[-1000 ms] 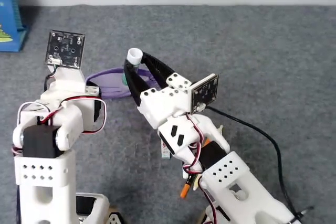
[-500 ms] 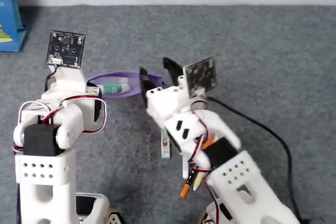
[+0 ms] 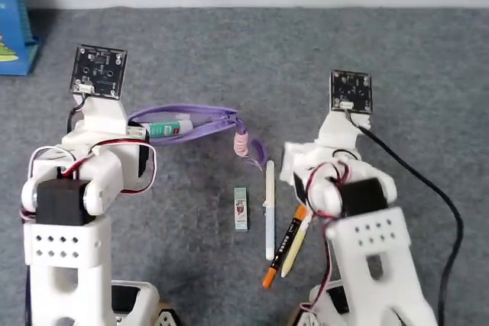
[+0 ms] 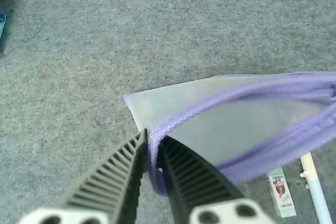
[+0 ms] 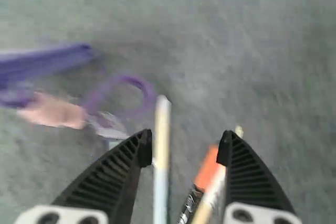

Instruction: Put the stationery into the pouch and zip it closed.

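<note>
L tool (image 4: 149, 153): pinching pouch (image 4: 236, 124) rim; pouch left of centre.
R tool (image 5: 185, 139): spread, over white pen (image 5: 161, 150) & orange marker (image 5: 207, 169).
Tip: centre on one pen only, grip mid-barrel.

White plastic arms (image 3: 67, 246) (image 3: 374, 257) carry black motors (image 3: 61, 202), red wires (image 3: 126, 145), ribbed black claws (image 4: 151, 141) (image 5: 186, 136).

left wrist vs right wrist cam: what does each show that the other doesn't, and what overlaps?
Left wrist, not right: the left gripper shut on the purple zipper of the pouch, and a small flat packet. Right wrist, not left: the right gripper open above an orange marker, and the pink zipper charm with its purple loop. Both: purple zipper, white pen, grey mat.
</note>
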Robot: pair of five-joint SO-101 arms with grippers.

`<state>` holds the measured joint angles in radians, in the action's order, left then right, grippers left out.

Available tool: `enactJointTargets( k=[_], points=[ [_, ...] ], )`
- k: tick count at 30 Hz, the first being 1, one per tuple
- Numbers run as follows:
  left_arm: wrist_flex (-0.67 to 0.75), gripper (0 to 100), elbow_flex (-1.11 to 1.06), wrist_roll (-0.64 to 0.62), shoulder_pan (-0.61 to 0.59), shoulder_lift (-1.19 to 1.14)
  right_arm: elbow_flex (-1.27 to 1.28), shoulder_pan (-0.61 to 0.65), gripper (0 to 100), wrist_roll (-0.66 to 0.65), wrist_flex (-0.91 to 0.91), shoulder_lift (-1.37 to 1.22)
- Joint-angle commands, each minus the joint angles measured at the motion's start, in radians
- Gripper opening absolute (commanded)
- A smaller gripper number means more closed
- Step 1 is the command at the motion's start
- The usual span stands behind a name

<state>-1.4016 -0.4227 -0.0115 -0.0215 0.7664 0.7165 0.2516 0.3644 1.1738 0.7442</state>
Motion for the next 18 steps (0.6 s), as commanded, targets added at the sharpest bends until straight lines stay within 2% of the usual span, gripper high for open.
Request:
enactJointTargets(
  k=[1, 7, 11, 18],
  points=[
    [-0.009, 1, -0.001, -0.009, 0.006, -0.018, 0.008, -0.041, 19.8, 0.038, 0.007, -0.102],
    [-0.009, 1, -0.001, -0.009, 0.006, -0.018, 0.011, -0.048, 19.8, 0.118, 0.005, -0.328],
    [-0.011, 1, -0.002, -0.009, 0.006, -0.018, 0.008, -0.054, 19.8, 0.124, -0.033, -0.469],
    [-0.009, 1, -0.010, -0.009, 0.006, -0.018, 0.008, -0.148, 19.8, 0.117, -0.156, -0.628]
  ],
)
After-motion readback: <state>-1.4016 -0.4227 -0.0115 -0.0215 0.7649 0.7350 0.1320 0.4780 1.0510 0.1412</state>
